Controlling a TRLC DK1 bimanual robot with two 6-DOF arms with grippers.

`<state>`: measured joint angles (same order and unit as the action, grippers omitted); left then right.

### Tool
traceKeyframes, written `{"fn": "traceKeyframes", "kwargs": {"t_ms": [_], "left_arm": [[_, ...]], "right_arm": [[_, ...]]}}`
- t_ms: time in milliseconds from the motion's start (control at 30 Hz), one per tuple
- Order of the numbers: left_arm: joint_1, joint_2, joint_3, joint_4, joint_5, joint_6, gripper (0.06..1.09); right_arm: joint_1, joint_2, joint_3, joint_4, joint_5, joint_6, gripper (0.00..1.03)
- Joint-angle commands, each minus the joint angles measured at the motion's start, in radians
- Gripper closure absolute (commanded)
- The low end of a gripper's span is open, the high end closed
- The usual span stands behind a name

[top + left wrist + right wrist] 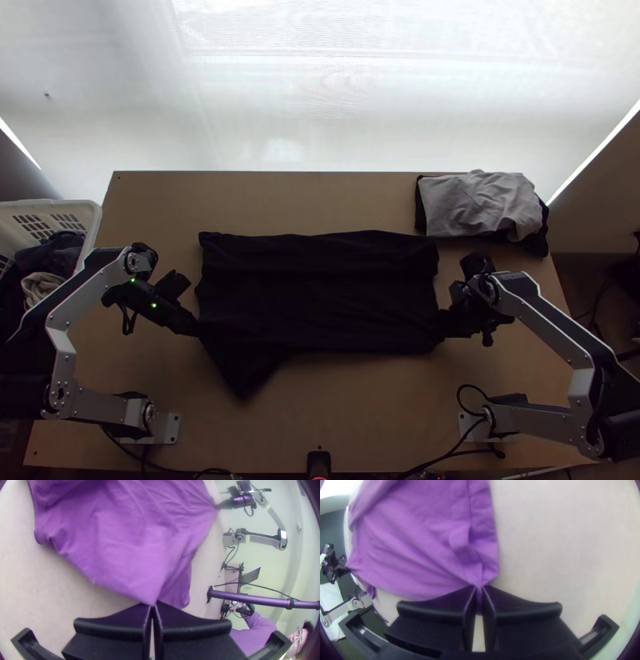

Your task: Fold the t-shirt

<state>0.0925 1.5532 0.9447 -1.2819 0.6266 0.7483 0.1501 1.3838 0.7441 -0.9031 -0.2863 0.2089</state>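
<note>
In the top view the black t-shirt (320, 292) lies as a wide folded strip across the table, one corner hanging toward the near edge at its left. My left gripper (194, 330) is at the strip's left side. My right gripper (446, 326) holds its near right corner. From the left wrist, the shirt (123, 536) looks purple, and its edge is pinched by the left gripper (152, 605). The right wrist view has the right gripper (480, 588) shut on a gathered corner of the shirt (420, 546); creases run from there toward the other arm's gripper.
A grey and black pile of folded cloth (480, 204) lies at the table's far right corner. Off the left edge stands a white basket (92, 212) with clothes in it. Bare wood (344, 416) stretches between the shirt and the near edge.
</note>
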Motion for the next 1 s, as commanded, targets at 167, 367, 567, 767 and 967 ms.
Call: {"fn": "traceKeyframes", "kwargs": {"t_ms": [167,367,567,767,967], "left_arm": [[0.038,-0.093,0.037,-0.091,0.018,0.068,1.05],[0.042,-0.128,0.037,-0.152,0.025,0.089,1.05],[0.050,-0.108,0.046,-0.152,0.027,0.088,1.05],[0.046,-0.058,0.048,-0.152,0.032,0.074,1.05],[0.039,0.082,0.152,-0.149,0.059,0.066,1.05]], "right_arm": [[0.006,-0.161,0.049,-0.092,0.027,0.001,1.00],[0.012,-0.180,0.098,-0.238,0.012,-0.013,1.00],[0.006,-0.184,0.182,-0.284,-0.014,-0.009,1.00],[-0.003,-0.118,0.184,-0.283,-0.013,-0.009,1.00],[-0.011,0.006,0.267,-0.250,-0.014,-0.008,1.00]]}}
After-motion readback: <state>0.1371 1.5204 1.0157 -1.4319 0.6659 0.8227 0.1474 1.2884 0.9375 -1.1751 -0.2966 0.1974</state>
